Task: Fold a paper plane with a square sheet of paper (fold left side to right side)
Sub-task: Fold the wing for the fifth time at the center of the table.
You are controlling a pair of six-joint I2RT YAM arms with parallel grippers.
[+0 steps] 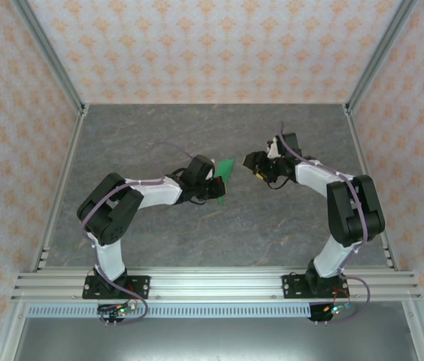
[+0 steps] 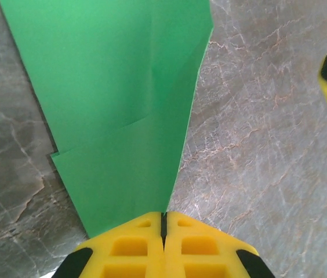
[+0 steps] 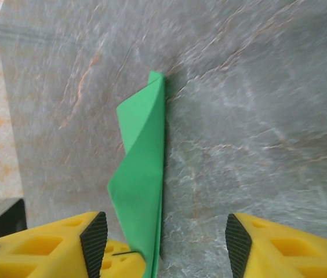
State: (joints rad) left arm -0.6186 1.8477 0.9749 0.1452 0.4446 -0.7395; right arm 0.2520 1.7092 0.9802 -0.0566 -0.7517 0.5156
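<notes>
Paper [image 2: 117, 104], bright green and creased, is held off the grey surface [image 1: 197, 233] by the left pincer [image 2: 163, 223], pressed together on its narrow end. Facing it, the right pincer [image 3: 163, 237] stands spread, near the paper but apart.

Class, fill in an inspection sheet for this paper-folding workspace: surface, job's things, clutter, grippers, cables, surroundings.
Surface: grey veined stone-look tabletop.
Job's things: folded bright green paper, creased, not lying flat.
Clutter: nothing seen.
Grippers: left gripper shut on the paper's end; right gripper open, paper not yet between its fingers.
Cables: purple cables run along both arms.
Surroundings: orange-patterned walls, aluminium frame rail.
</notes>
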